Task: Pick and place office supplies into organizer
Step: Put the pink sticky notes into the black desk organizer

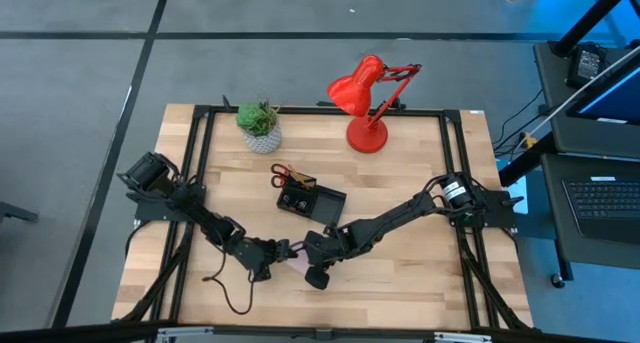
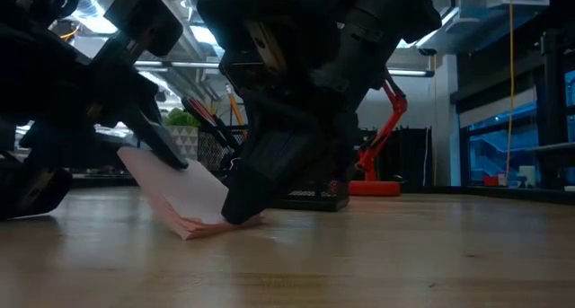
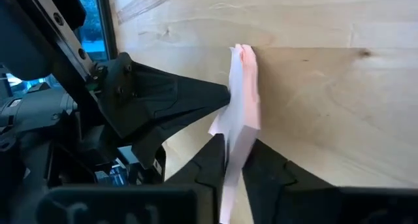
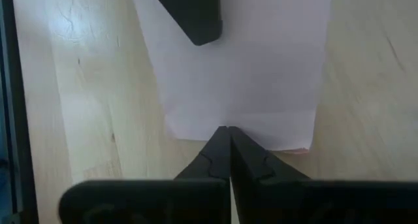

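My left gripper [image 3: 234, 160] fingers pinch the pink sticky-note pad [image 3: 243, 100]; right gripper [image 4: 228, 136] fingers clenched, pressing its edge on the bench [image 1: 400, 273].

The right gripper [image 4: 228, 140] fills the lower middle of the frame, its two dark fingers [image 4: 212, 160] pressed together into a single point with no gap between them. That point touches the lower edge of a pale pink square sticky-note pad [image 4: 241, 67], which is held tilted with its lower edge on the light wooden table top [image 4: 85, 87] and covers the upper centre. Another dark finger tip [image 4: 192, 15] reaches down from the top edge over the pad's upper left part.
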